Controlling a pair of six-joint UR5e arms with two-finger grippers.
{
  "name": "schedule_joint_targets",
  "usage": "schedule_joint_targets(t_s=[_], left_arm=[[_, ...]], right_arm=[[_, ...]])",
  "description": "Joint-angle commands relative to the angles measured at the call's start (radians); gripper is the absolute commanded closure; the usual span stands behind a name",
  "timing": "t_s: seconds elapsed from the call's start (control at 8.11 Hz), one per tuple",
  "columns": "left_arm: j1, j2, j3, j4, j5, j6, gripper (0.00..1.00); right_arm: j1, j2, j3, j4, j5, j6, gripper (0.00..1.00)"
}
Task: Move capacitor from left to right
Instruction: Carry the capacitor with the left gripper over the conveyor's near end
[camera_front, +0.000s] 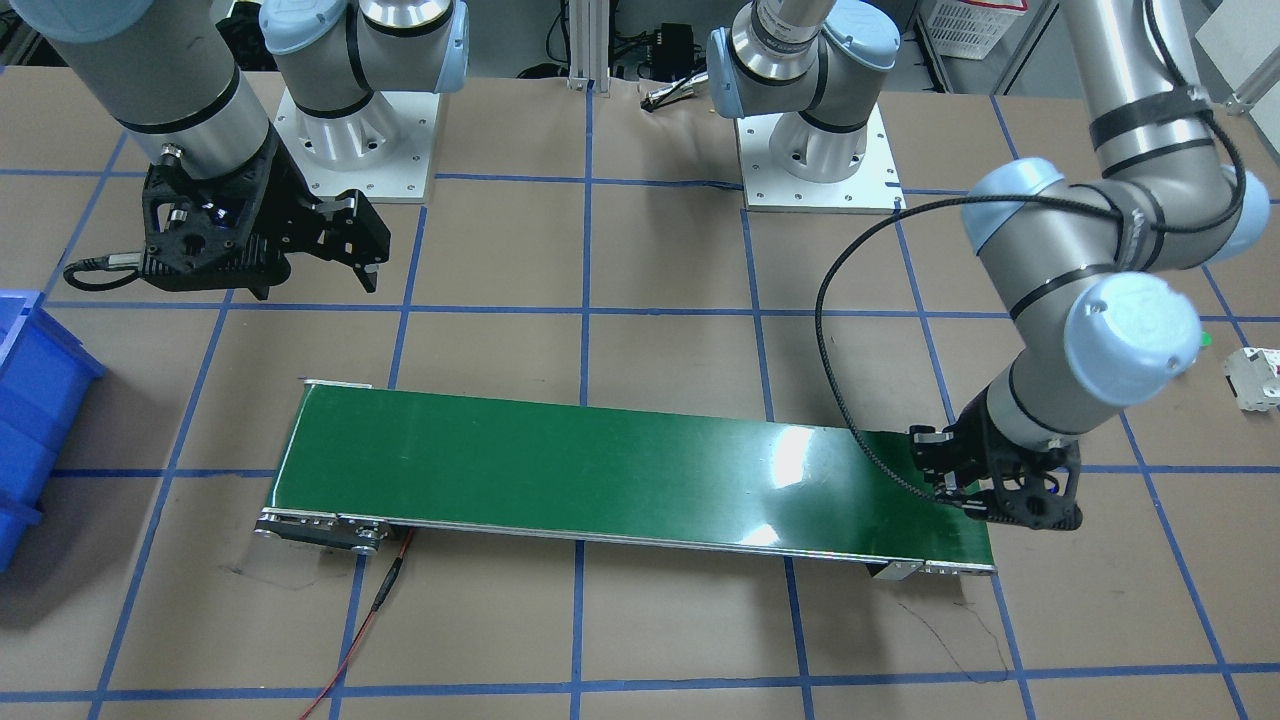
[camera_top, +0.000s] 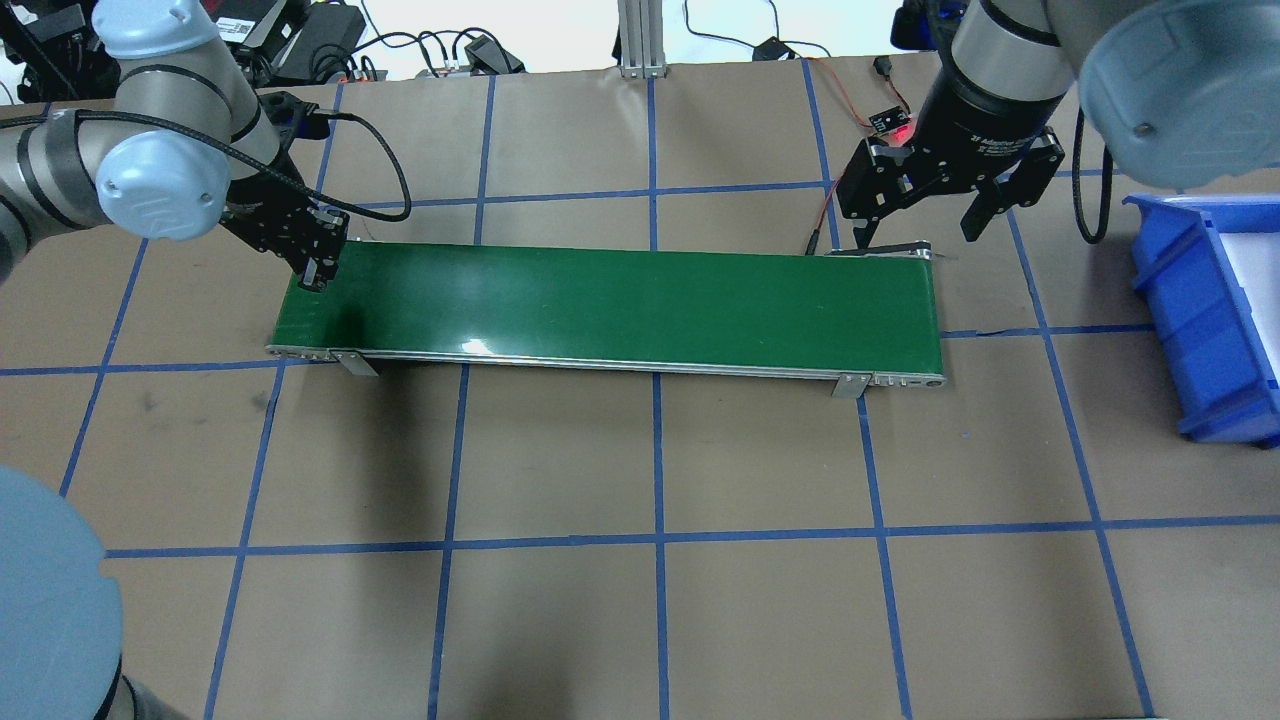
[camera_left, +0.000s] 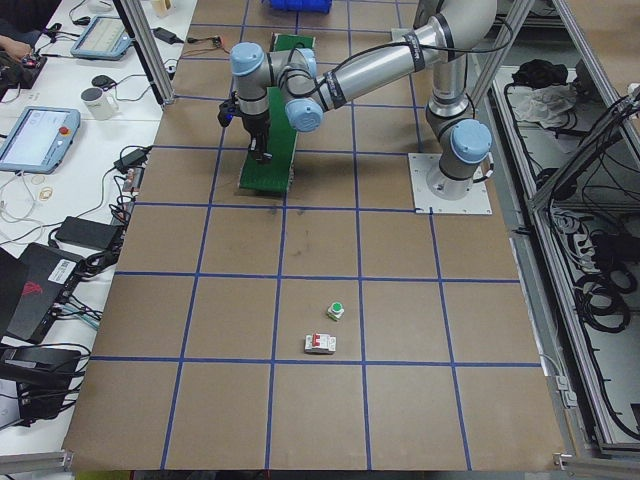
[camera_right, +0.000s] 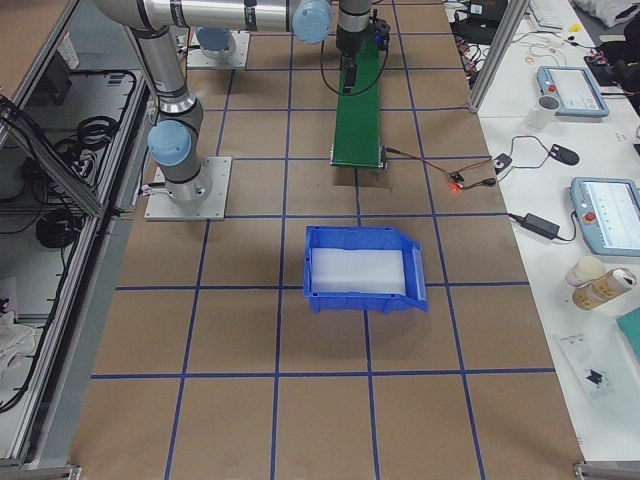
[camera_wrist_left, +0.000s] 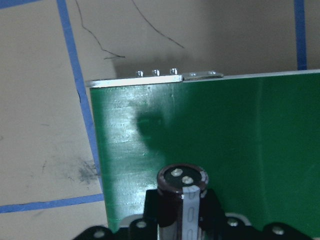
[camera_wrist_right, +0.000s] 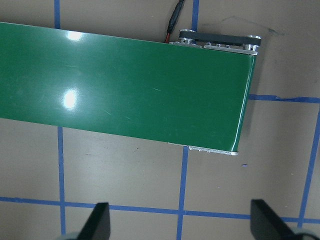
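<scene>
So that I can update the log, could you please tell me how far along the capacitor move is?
Done: the capacitor is picked up, clamped by the left gripper. In hand: it is held over the left end of the green conveyor belt, not yet released. Left: getting it to the belt's right end, where the right gripper hovers, jaws open and empty.

Robotics lab, tape-gridded table (camera_top: 760, 620), conveyor belt (camera_top: 620, 300), teach pendants (camera_right: 607, 214), tangled cables (camera_left: 598, 290)

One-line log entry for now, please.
left gripper: shut on capacitor, over conveyor belt left end | right gripper: open, empty, by right end
</scene>
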Motion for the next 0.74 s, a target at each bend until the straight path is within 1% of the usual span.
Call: schedule_joint_targets(t_s=[0.0, 0.25, 0.37, 0.49, 0.62], left_arm=[[-0.009, -0.039, 0.002, 0.009, 0.0, -0.027, 1.0], [-0.009, -0.055, 0.002, 0.054, -0.002, -0.029, 1.0], [-0.009, -0.055, -0.004, 0.055, -0.002, -0.035, 0.82], [-0.009, -0.056, -0.004, 0.059, -0.003, -0.035, 0.75], [-0.009, -0.056, -0.006, 0.072, -0.01, -0.068, 0.39]], right_arm=[[0.0, 0.0, -0.001, 0.002, -0.001, 0.0, 0.0], [0.0, 0.0, 0.001, 0.002, -0.004, 0.0, 0.0], [0.0, 0.002, 0.001, 0.002, -0.001, 0.0, 0.0], [0.001, 0.002, 0.001, 0.002, 0.0, 0.0, 0.0], [0.0, 0.003, 0.001, 0.002, -0.003, 0.0, 0.0]])
